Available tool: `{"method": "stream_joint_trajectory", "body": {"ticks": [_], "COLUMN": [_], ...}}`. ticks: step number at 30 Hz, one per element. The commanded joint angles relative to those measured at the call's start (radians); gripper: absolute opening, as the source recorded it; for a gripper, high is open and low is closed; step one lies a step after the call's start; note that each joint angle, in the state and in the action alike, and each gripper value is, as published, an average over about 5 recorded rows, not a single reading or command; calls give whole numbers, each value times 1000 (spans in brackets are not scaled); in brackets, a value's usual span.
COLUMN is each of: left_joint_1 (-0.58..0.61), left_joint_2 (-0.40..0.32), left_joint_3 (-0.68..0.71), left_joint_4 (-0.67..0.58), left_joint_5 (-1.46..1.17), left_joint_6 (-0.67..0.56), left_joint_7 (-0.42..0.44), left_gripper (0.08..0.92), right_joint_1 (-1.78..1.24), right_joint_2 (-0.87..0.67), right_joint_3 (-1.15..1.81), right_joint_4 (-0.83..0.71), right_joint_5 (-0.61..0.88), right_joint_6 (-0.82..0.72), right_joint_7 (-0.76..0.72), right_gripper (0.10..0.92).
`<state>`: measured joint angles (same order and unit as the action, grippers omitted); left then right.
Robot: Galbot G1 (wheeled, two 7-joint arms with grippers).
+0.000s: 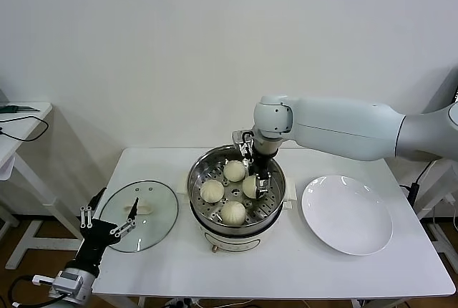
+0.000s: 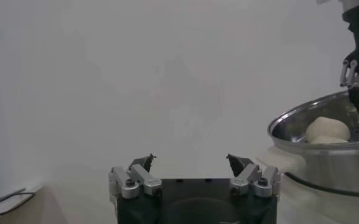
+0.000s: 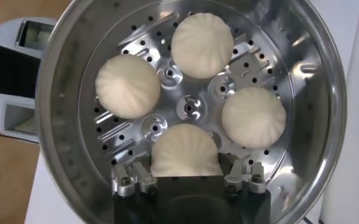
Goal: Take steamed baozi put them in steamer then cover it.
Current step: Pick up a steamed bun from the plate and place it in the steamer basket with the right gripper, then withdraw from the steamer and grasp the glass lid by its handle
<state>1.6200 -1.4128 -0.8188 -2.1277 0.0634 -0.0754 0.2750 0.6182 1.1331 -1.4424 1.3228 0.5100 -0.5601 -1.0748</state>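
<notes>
The right arm (image 1: 343, 129) was a thick, smooth, pale grey-white shell with a rounded joint cap near its wrist, narrowing to a dark wrist section. The right gripper (image 3: 186, 159) had a black body with silver linkage pieces fixed by round screws. The left gripper (image 2: 191, 163) matched it: black housing, silver screw-fastened links, dark pointed fingertips (image 2: 146, 161), on a grey cylindrical wrist.

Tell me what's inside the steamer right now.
Four steamed baozi sit on the perforated tray inside the steamer. The right gripper is around the fourth bun, hiding its near side. The tray covers whatever lies below.
</notes>
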Motion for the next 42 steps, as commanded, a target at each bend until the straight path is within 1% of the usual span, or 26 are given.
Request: {"method": "stream_joint_trajectory", "body": {"ticks": [1, 7, 9, 14, 17, 20, 25, 28, 31, 34, 38, 42], "left_joint_1": [0, -1, 0, 1, 4, 6, 10, 9, 6, -3, -18, -27], "left_joint_2": [1, 0, 0, -1, -1, -1, -1, -1, -2, -1, 5, 22], "left_joint_3": [-1, 0, -1, -2, -1, -1, -1, 3, 5, 1, -20, -41], "left_joint_4": [-1, -2, -1, -4, -8, -12, -23, -28, -35, -40, -44, -57], "left_joint_5": [-1, -1, -1, 0, 1, 1, 1, 0, -12, -35, -50, -50], "left_joint_6": [1, 2, 2, 6, 7, 7, 10, 15, 23, 43, 82, 115], "left_joint_7": [0, 0, 0, -2, -4, -4, -5, -11, -18, -22, -24, -19], "left_gripper": [823, 823, 823, 823, 823, 823, 823, 823, 823, 823, 823, 823], "right_joint_1": [-15, -19, -19, 4, 52, 109, 168, 137, 28, -152, -449, -805], "right_joint_2": [2, 0, -4, -37, -76, -132, -269, -371, -465, -550, -655, -744], "right_joint_3": [8, 10, 12, 35, 45, 54, 93, 173, 339, 564, 896, 1202], "right_joint_4": [-14, -9, -7, 11, 35, 63, 111, 137, 153, 171, 224, 324], "right_joint_5": [-18, -20, -19, -9, 16, 62, 115, 112, 108, 128, 168, 242], "right_joint_6": [2, 2, 3, 12, 27, 42, 60, 65, 74, 107, 207, 332], "right_joint_7": [-3, -7, -9, -32, -53, -74, -101, -91, -55, 57, 322, 614], "right_gripper": [722, 727, 740, 812, 821, 822, 823, 823, 823, 823, 823, 823]}}
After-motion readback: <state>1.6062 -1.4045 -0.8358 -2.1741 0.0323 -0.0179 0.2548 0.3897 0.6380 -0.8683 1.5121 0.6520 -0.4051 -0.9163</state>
